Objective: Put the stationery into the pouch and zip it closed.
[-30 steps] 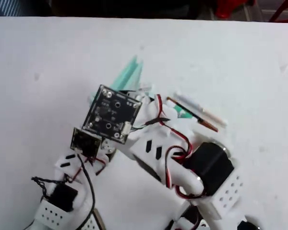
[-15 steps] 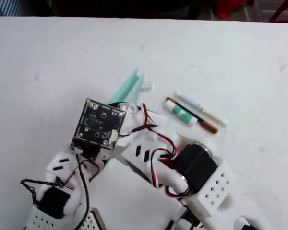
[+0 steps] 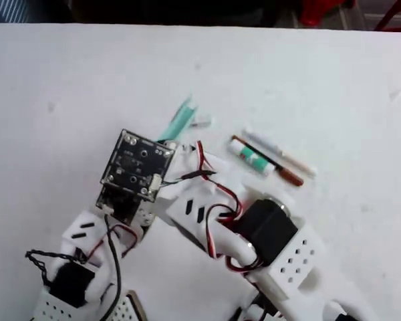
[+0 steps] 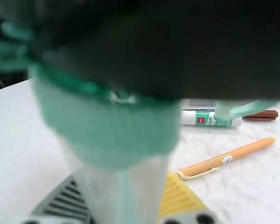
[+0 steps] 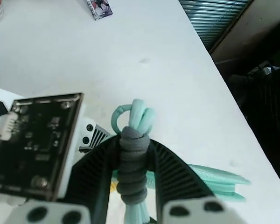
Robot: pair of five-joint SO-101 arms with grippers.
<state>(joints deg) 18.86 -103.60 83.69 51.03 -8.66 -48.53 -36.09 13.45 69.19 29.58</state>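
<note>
High view: pouch has been dragged toward 7 o'clock; glue stick lies uncovered on the desk, unpacked. Right hand clamps zip cord; left hand, the pouch.

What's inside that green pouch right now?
The pouch hides its inside behind its own fabric. A glue stick, orange pen and brown pen lie outside, on the table.

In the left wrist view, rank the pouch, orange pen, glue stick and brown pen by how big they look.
1. Pouch, though it sits right at the camera, which inflates it.
2. Orange pen.
3. Glue stick.
Brown pen: just its end shows, so unranked.
</note>
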